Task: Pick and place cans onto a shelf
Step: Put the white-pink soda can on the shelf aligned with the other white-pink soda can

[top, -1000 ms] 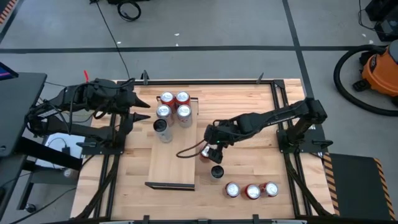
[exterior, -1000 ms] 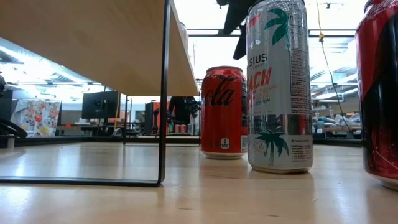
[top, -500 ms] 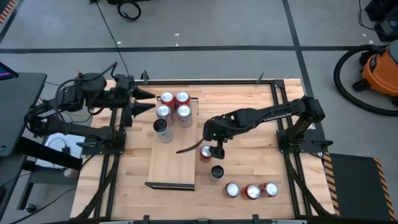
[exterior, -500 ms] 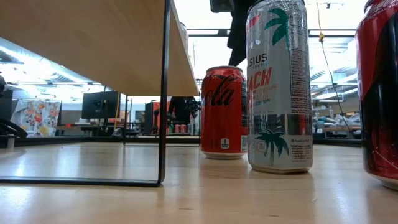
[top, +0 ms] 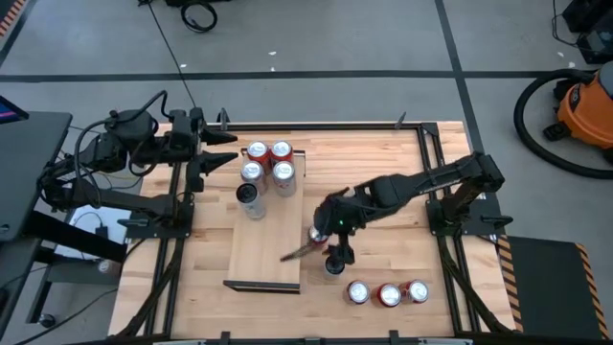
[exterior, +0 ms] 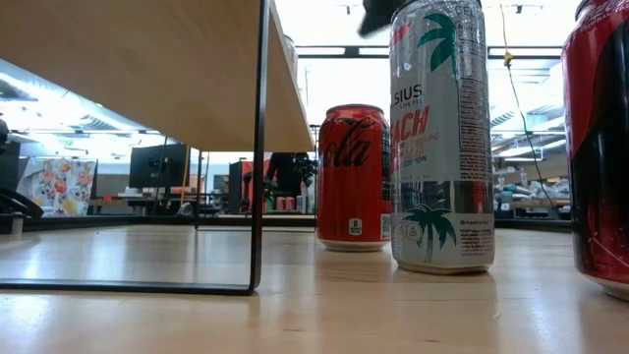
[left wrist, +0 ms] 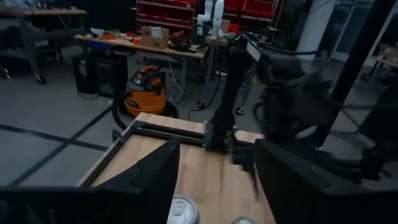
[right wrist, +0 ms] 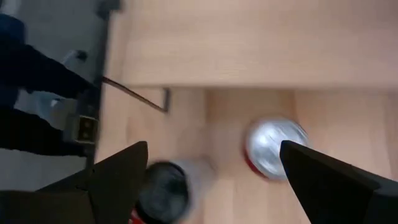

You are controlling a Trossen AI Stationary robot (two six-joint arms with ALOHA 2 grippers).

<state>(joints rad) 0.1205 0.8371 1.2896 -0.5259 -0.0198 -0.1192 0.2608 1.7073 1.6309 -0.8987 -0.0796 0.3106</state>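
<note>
Five cans stand on the far end of the light wooden shelf point(top: 265, 244): four in a block point(top: 268, 161) and one beside them point(top: 251, 196). A red can point(top: 315, 235) and a black can point(top: 333, 264) stand on the table right of the shelf. My right gripper point(top: 334, 247) hovers open above these two. In the right wrist view point(right wrist: 214, 152) the silver-topped red can point(right wrist: 275, 146) and the dark-topped can point(right wrist: 165, 193) lie between its fingers. My left gripper point(top: 222, 150) is open and empty, left of the block point(left wrist: 214, 168).
Three more cans point(top: 387, 293) stand in a row near the table's near edge. The low view shows the shelf's underside point(exterior: 147, 69), its dark rail point(exterior: 260, 147), a red can point(exterior: 354, 177) and a silver can point(exterior: 440, 138). An orange vacuum point(top: 584, 105) stands on the floor.
My left gripper has risen, staying left of the block of cans on the shelf. My right gripper has gone toward the near edge, from over the red can to between it and the black can. The cans have kept still.
</note>
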